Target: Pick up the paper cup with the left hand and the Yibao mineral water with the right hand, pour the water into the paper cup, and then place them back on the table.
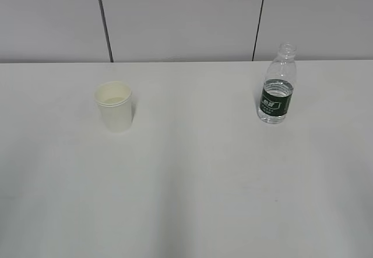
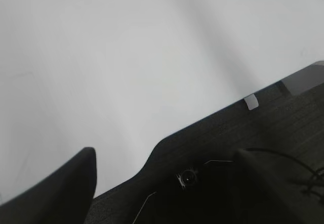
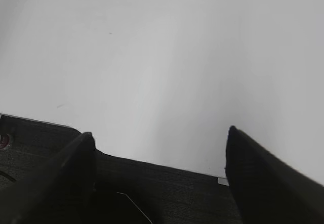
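1. Nearest the wrist cameras, we are seeing the left hand (image 2: 162,183) with its two dark fingers (image 2: 66,183) spread wide and holding nothing. They are hanging over the near edge of the tabletop (image 2: 126,57), where a dark ribbed surface lies below the white top.
2. The right hand (image 3: 159,178) is showing the same posture: both fingers (image 3: 263,178) are spread apart and empty above the same near edge. We are judging that the arms are parked low and back here so that the working field stays unobstructed.
3. Neither hand is appearing in the exterior view, so we are reading the task as not yet begun or already closed out; these pictures alone are not deciding which.
4. Moving outward, a broad bare stretch of tabletop is lying between the near edge and both objects, giving each arm a straight, open approach.
5. Farther back on the left, the paper cup (image 1: 116,106) is standing upright, mouth up, on the side the left hand serves.
6. At a similar depth on the right, the Yibao mineral water (image 1: 277,89) is standing upright and uncapped, partly filled, well apart from the cup.
7. Behind both, the tabletop's far edge is meeting a grey panelled wall (image 1: 186,19); the bottle is standing nearer that edge than the cup.
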Controlling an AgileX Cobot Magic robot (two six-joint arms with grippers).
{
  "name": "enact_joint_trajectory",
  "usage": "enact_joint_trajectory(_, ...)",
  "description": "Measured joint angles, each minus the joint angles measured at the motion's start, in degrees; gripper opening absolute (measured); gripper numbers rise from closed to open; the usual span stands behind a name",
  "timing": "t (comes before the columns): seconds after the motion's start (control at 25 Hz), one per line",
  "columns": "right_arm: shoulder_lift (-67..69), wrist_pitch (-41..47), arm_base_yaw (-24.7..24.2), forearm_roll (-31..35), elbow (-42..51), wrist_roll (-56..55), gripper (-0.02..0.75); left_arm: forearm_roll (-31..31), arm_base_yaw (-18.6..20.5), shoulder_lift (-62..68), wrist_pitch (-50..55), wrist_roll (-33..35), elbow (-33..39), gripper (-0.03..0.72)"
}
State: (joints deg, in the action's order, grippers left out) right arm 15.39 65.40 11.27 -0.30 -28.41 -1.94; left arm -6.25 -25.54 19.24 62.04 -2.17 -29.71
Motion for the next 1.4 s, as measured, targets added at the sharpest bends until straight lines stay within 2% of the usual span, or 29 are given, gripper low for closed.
enact_joint_trajectory(0.08,0.0,0.0,0.0,0.0,0.0,0.0,0.586,0.0,1.2,-1.5,0.0,0.0,0.0,0.489)
enact_joint_trajectory(0.2,0.0,0.0,-0.5,-0.1,0.0,0.0,0.586,0.0,5.1,-5.2,0.1,0.0,0.0,0.485)
enact_joint_trajectory(0.52,-4.3,0.0,-8.1,-0.1,0.0,0.0,0.586,0.0,17.1,-14.5,0.2,0.0,0.0,0.463)
enact_joint_trajectory(0.64,-8.5,0.0,-10.5,-0.1,0.0,0.0,0.586,0.0,20.1,-17.1,0.3,0.0,0.0,0.451)
enact_joint_trajectory(0.8,-14.4,0.0,-13.1,-0.1,0.0,0.0,0.586,0.0,21.9,-19.9,0.5,0.0,0.0,0.447)
enact_joint_trajectory(1.0,-16.4,0.0,-15.0,-0.2,0.0,0.0,0.586,0.0,22.1,-20.3,0.5,0.0,0.0,0.447)
enact_joint_trajectory(1.4,-16.4,0.0,-15.1,-0.2,0.0,0.0,0.586,0.0,22.1,-20.3,0.5,0.0,0.0,0.421)
